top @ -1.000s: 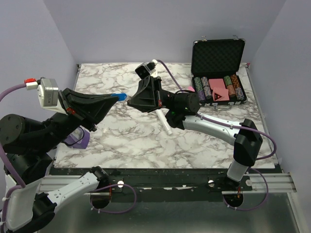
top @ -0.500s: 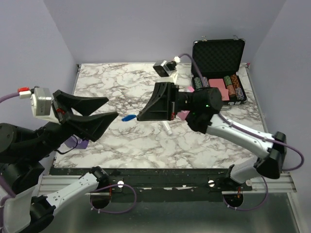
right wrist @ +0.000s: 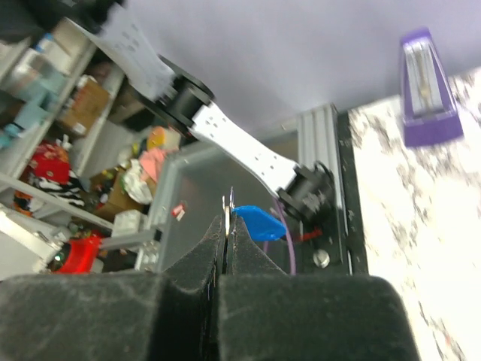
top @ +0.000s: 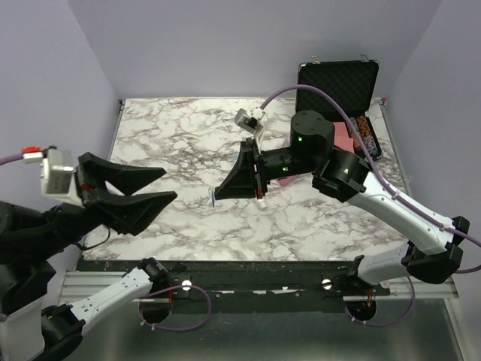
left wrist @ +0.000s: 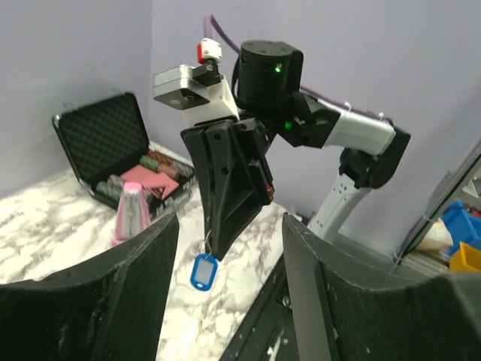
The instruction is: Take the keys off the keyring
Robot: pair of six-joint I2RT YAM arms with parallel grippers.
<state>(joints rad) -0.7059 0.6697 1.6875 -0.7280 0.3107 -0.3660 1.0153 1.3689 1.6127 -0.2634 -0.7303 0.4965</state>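
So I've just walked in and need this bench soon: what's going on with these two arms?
The right gripper is shut on the thin keyring, held up above the marble table, and the blue key tag hangs from it, so it is not off yet. The left gripper is open and empty, facing the key tag with a gap between them. An open poker chip case sits at the back right.

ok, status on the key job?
Left gripper open, empty. Right gripper shut on keyring, blue key tag dangling from it. Nothing between the grippers.
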